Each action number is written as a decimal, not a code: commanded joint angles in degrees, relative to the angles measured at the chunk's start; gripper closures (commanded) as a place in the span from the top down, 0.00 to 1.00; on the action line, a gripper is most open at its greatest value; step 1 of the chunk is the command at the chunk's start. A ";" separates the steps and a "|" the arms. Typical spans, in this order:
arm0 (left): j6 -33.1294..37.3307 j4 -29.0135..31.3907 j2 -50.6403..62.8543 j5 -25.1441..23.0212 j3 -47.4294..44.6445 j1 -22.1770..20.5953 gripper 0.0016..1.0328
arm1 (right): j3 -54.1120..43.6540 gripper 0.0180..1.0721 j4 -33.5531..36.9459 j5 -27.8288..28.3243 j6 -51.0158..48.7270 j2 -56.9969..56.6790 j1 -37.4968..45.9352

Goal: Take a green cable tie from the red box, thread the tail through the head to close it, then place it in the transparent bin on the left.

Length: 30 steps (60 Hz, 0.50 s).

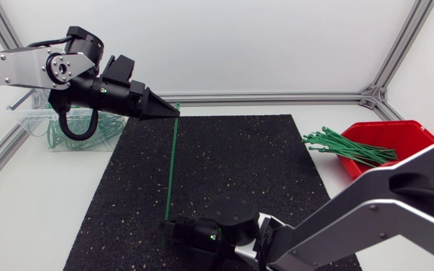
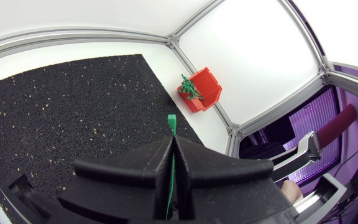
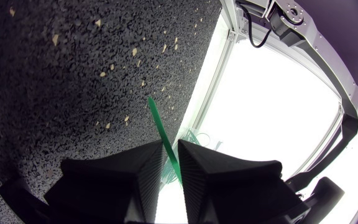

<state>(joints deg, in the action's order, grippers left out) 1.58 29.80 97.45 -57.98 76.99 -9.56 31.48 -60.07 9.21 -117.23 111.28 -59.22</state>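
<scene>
A straight green cable tie (image 1: 170,165) spans the black mat (image 1: 232,158) between my two grippers. My left gripper (image 1: 173,113) is shut on its far end, close to the transparent bin (image 1: 62,124). In the left wrist view the tie's end (image 2: 171,121) pokes out past the pinched fingertips. My right gripper (image 1: 168,226) sits at the tie's near end by the mat's front edge. In the right wrist view its fingers (image 3: 194,165) stand slightly apart, open, and the tie (image 3: 157,118) runs through the gap. The red box (image 1: 394,139) at the right holds several more green ties (image 1: 345,147).
The transparent bin has several green ties in it, and it stands off the mat's back left corner. The red box (image 2: 205,87) stands off the mat's right edge, ties spilling over its left rim. Aluminium frame rails run along the table's back and sides.
</scene>
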 commanded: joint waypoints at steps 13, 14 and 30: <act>1.23 0.61 -0.15 0.32 0.62 -0.19 0.03 | -4.59 0.22 2.24 0.10 0.77 1.57 -1.51; 1.32 0.61 -0.15 0.32 0.62 -0.19 0.03 | -4.77 0.22 2.24 0.02 0.77 1.65 -1.51; 1.49 0.61 0.20 0.67 0.97 -0.28 0.03 | -6.35 0.22 2.15 -0.16 0.86 2.09 -1.51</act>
<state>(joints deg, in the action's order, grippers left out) 1.78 29.80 97.45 -57.71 76.99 -9.56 29.69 -61.84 8.80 -117.47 111.24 -59.64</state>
